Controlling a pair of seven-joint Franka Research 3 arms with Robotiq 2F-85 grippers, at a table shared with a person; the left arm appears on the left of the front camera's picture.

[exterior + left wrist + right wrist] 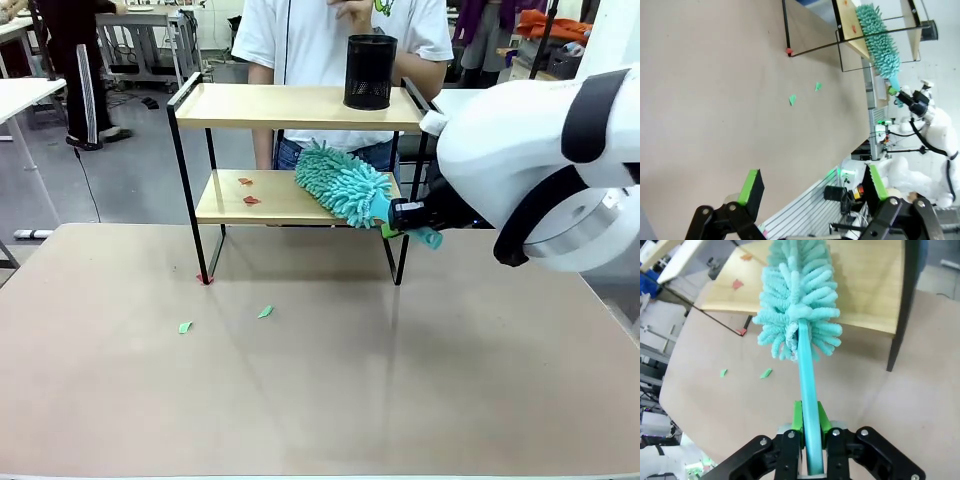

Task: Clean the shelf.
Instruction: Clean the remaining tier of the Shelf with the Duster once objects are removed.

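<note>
The shelf (215, 105) stands at the far side of the table, with two wooden boards on a black frame. My right gripper (405, 215) is shut on the handle of a teal fluffy duster (343, 183). The duster's head lies on the right half of the lower board (230, 205). Two red scraps (248, 190) sit on that board, left of the duster. In the right wrist view the green pads of my right gripper (809, 420) clamp the handle, and the duster (797, 300) reaches over the shelf (865, 285). My left gripper (814, 182) hangs open above the table, holding nothing.
A black mesh cup (370, 72) stands on the top board at the right. Two green scraps (185, 326) (265, 312) lie on the table, and a red scrap (204, 278) sits by the shelf's front left foot. A person in a white shirt (300, 30) stands behind the shelf.
</note>
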